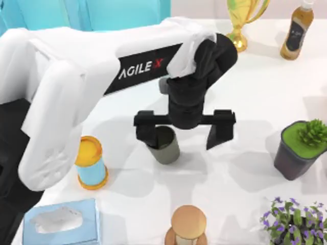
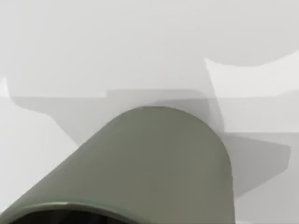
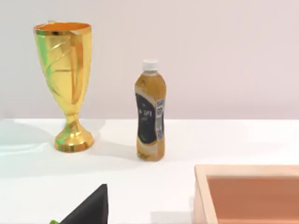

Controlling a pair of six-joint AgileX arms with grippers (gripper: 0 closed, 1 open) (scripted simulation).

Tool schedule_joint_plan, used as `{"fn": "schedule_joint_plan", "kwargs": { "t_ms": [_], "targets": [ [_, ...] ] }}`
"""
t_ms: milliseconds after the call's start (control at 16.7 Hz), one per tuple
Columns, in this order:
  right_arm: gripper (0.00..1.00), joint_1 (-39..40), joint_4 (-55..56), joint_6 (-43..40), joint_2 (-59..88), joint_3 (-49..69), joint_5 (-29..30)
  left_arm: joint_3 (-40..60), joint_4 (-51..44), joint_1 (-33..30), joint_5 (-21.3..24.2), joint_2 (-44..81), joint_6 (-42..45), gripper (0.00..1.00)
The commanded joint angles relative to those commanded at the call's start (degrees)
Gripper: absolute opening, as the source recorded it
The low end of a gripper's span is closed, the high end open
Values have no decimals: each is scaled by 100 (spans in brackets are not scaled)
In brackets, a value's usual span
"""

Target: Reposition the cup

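The cup (image 1: 166,149), a small dark grey-olive tapered one, stands upright on the white table (image 1: 245,173) near the middle. My left gripper (image 1: 184,130) hangs over it, open wide. Its left finger (image 1: 146,128) is above the cup's rim and its right finger (image 1: 220,128) is well to the right of the cup. The left wrist view is close on the cup's matte side (image 2: 154,163), with the dark rim at the frame's lower edge. My right arm's wrist camera faces the back of the table.
A yellow-lidded blue cylinder (image 1: 91,164) stands left of the cup, and a tissue box (image 1: 60,222) and a wooden hourglass (image 1: 188,224) stand in front. A potted plant (image 1: 300,149) and purple flowers (image 1: 294,222) are at the right. A gold trophy (image 3: 67,84) and a bottle (image 3: 150,116) stand at the back, and a wooden box (image 3: 247,191) is nearer to my right wrist camera.
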Motion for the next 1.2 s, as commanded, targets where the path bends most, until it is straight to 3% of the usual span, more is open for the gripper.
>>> {"fn": "schedule_joint_plan", "kwargs": {
  "t_ms": [240, 1020, 1200],
  "targets": [
    [100, 0, 0, 0, 0, 0, 0, -16, 16, -1, 0, 2, -1, 100],
    [100, 0, 0, 0, 0, 0, 0, -16, 16, -1, 0, 2, -1, 2],
    [100, 0, 0, 0, 0, 0, 0, -16, 16, -1, 0, 2, -1, 0]
  ]
}}
